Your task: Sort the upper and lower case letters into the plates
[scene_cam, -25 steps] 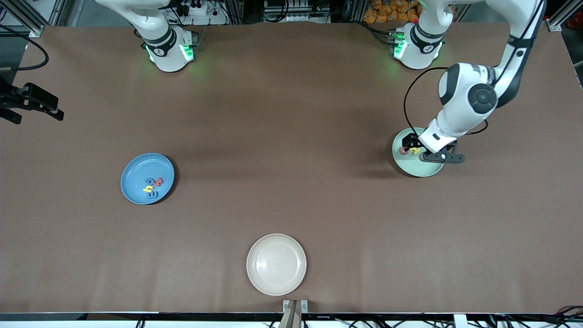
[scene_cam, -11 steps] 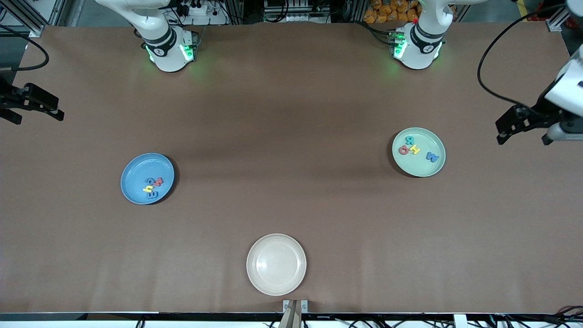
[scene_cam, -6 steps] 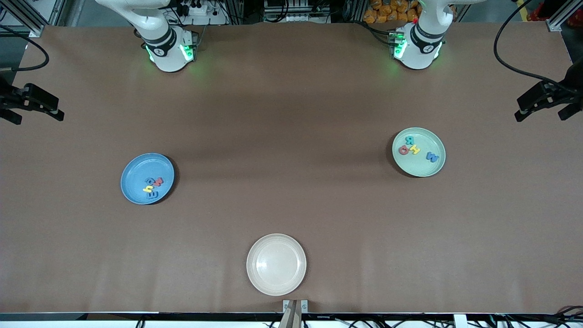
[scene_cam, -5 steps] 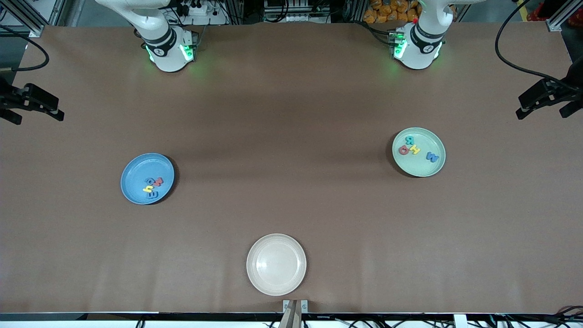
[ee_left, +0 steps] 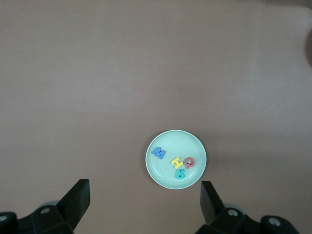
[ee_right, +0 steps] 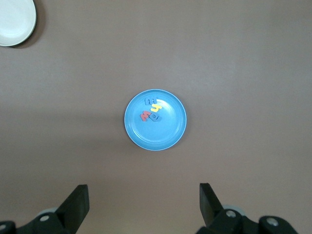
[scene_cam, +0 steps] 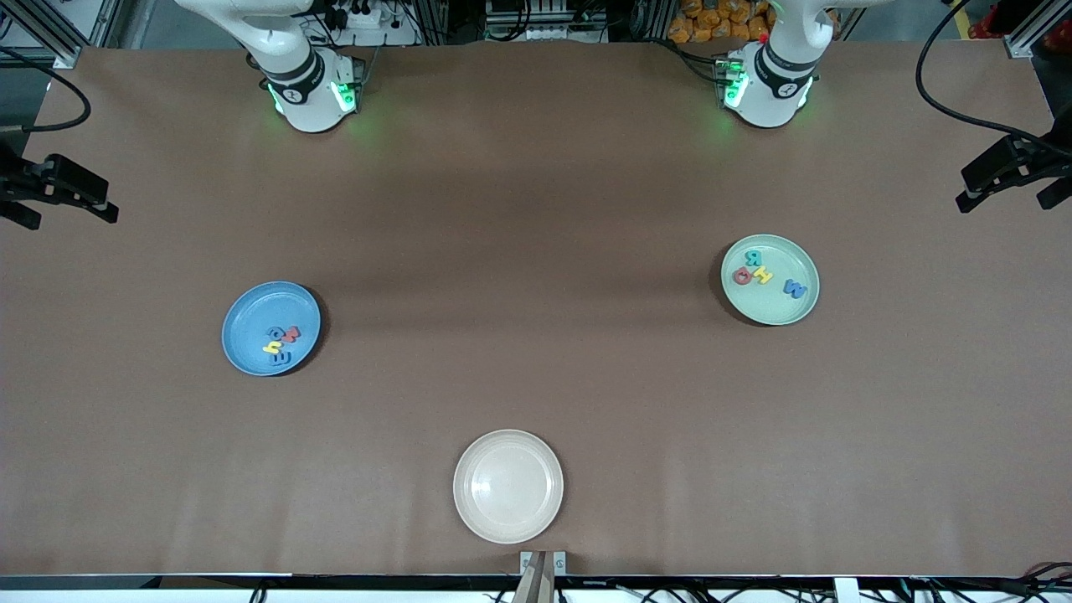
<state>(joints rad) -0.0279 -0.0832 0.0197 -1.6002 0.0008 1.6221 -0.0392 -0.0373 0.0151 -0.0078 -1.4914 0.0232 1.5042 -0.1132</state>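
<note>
the letters look light, stiff and chunky, so each should pinch easily across its flat sides, though they are tiny and lie close together, so fingers could nudge a neighbour. they seem tough, nothing fragile. the plates look light and rigid, best taken by the rim.

four letters (scene_cam: 768, 275) lie in the mint plate (scene_cam: 794, 308): a teal one, a red ring, a yellow one touching it, and a blue one a little apart. the other four (scene_cam: 280, 343) sit bunched in the blue plate (scene_cam: 247, 322): red, blue, yellow and another blue, touching or overlapping. none lies on the table, so the sorting looks done.

taking the cream plate (scene_cam: 481, 517) as the mark, the blue plate lies farther from the front camera toward the right arm's end, the mint plate farther again toward the left arm's end.

the left gripper (scene_cam: 1012, 178) hangs over the table edge at its own end, jaws spread wide and empty. the right gripper (scene_cam: 52, 193) hangs over the edge at its end, likewise wide and empty.
</note>
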